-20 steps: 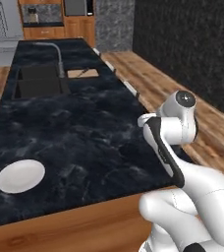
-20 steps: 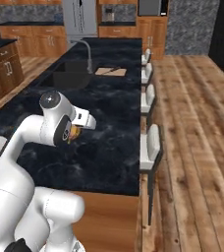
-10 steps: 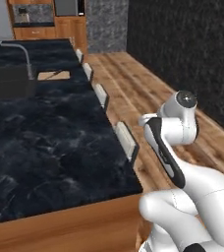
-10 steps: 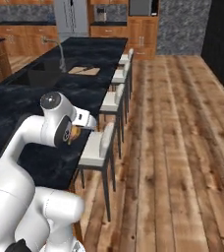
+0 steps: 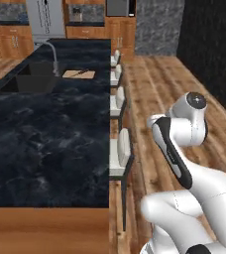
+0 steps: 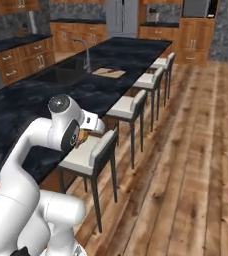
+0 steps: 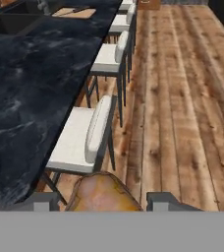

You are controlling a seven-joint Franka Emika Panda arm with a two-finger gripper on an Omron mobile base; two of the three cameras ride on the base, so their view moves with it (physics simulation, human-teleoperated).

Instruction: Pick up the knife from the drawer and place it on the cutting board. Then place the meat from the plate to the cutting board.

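The meat (image 7: 103,192), a brown-golden lump, sits between my gripper's (image 7: 101,202) two fingertips, which are shut on it. In the right base view the gripper (image 6: 82,138) hangs beside the island's edge, above a stool, with the meat (image 6: 81,136) showing orange in it. The light tan cutting board (image 5: 79,74) lies far ahead on the black counter next to the sink. A thin dark knife (image 6: 105,71) lies on the cutting board (image 6: 109,73). The board (image 7: 74,11) also appears at the top of the hand view. The plate and the drawer are out of view.
Several white-seated stools (image 6: 93,152) line the island's right side. The black counter (image 5: 45,134) holds a sink with a tap (image 5: 53,57). Open wooden floor (image 6: 196,150) stretches to the right. A fridge (image 5: 44,20) and wooden cabinets stand at the far wall.
The base has driven, so both base views have shifted: the plate has left the picture and the stools and floor have come in. The gripper still holds the meat.
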